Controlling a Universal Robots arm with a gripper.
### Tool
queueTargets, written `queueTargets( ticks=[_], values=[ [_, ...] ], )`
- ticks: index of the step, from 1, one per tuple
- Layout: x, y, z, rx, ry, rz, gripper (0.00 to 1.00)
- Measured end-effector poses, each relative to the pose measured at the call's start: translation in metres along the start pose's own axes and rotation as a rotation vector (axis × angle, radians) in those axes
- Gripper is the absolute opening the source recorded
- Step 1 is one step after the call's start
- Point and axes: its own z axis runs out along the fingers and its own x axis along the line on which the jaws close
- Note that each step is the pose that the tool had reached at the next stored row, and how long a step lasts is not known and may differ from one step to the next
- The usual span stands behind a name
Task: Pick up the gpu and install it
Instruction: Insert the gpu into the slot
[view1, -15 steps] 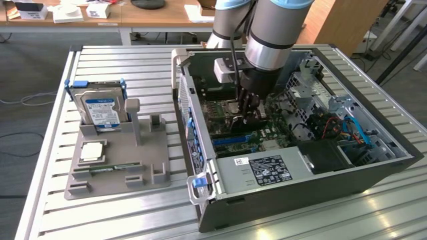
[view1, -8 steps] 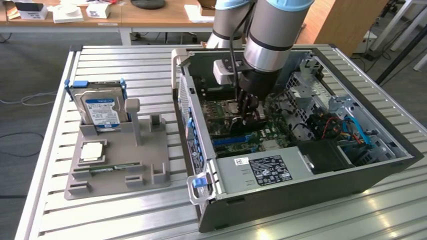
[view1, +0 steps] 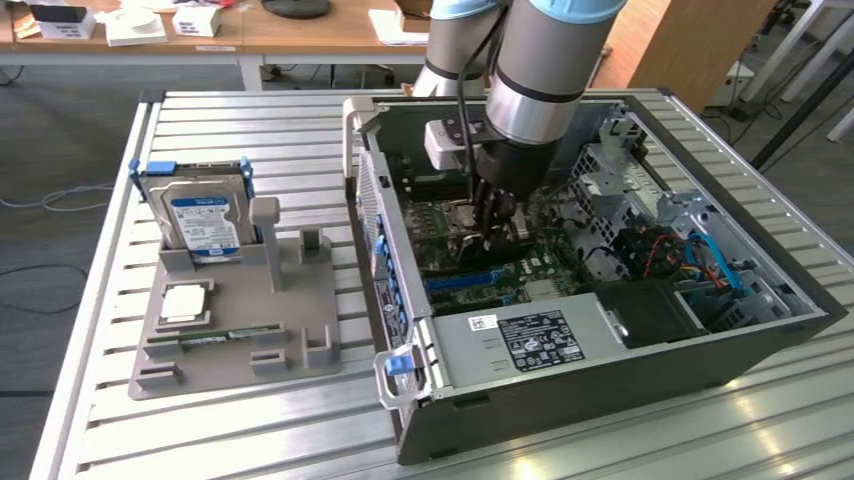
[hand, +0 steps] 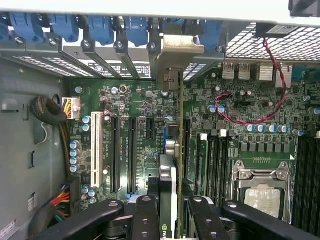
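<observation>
One robot arm is reaching down into one open PC case, which is lying on its side on a slatted metal table. The gripper is hanging inside the case, over the main board.

In the wrist view, its two black fingers are pinching one graphics card between them, one finger on each face. The card is standing on edge w/ its metal bracket sitting against the rear wall of the case, just below a row of blue clips. On one side of the card, one white slot and two long black slots are lying bare; on the other side, one chip socket w/ a metal frame is showing. Whether the card's lower edge is sitting in a slot is impossible to tell.

On the exterior view's left, well apart from the case, one grey holder is carrying three parts: one hard drive standing upright, one square processor chip lying flat, and one narrow memory stick. One labelled power supply box is sitting in the case's near corner.
</observation>
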Motion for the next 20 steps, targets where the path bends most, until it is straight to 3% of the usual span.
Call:
queueTargets(
  ticks=[20],
  values=[
    [0.0,0.0031,0.0076,0.0001,0.0,0.0,0.27]
  ],
)
